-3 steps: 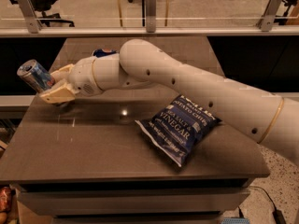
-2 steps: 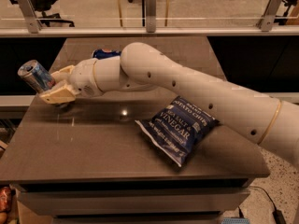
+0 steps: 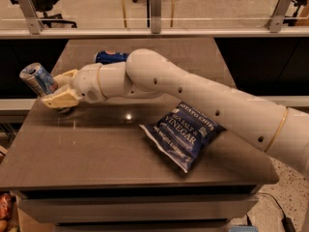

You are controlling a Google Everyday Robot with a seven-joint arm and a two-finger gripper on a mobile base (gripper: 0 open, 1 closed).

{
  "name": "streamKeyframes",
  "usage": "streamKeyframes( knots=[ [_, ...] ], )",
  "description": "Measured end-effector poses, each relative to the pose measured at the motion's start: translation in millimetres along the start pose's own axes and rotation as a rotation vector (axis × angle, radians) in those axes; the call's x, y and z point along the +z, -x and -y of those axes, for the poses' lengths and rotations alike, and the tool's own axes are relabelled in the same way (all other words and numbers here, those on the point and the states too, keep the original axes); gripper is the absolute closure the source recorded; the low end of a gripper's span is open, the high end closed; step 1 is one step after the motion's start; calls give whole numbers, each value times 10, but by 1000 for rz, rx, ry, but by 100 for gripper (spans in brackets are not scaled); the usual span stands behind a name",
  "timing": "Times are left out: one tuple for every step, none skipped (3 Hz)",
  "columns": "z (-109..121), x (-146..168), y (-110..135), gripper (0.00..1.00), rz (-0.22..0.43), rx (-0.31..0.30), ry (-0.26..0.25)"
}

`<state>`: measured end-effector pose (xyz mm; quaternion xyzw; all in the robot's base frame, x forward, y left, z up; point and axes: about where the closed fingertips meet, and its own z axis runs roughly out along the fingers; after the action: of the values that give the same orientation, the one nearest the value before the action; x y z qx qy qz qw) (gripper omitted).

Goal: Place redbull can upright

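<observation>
A: Moved since a second ago: next to nothing. Arm, gripper and redbull can sit at the same spots, and the bag and blue can are unshifted. Confirm?

B: Confirmed. Camera view, item one: gripper (image 3: pixel 53 87), at the far left of the table (image 3: pixel 96 153), just above its left edge. Fingers (image 3: pixel 60 99) closed on the redbull can (image 3: pixel 37 79), clamping its lower body; silver top free.

A: Attitude of the can?

B: About upright, with the top up and the base down. Whether it is over the table's edge or just past it, I cannot tell.

A: Other items?

B: Item two: blue can (image 3: pixel 110 57), seemingly on its side at the far side, partly hidden behind the arm (image 3: pixel 193 95). Item three: bag (image 3: pixel 186 134), flat, right of centre on the near side, well apart from the gripper.

A: Step in hand?

B: Judged: can grasped and lifted, now held upright, release not yet done.

A: Next move calls for?

B: Judged: open the fingers to let go of the upright can, once its base is sure to be on the top. Risk noted: released while tilted or at the edge, it tips or drops off.
</observation>
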<state>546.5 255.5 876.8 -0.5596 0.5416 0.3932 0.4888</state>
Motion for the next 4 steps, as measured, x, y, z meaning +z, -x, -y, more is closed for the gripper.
streamKeyframes(
  knots=[
    [2, 8, -12, 100, 8, 5, -2],
    [5, 17, -23, 100, 21, 8, -2],
    [5, 23, -34, 84, 41, 13, -4],
    [5, 1, -50, 59, 63, 20, -20]
  ],
)
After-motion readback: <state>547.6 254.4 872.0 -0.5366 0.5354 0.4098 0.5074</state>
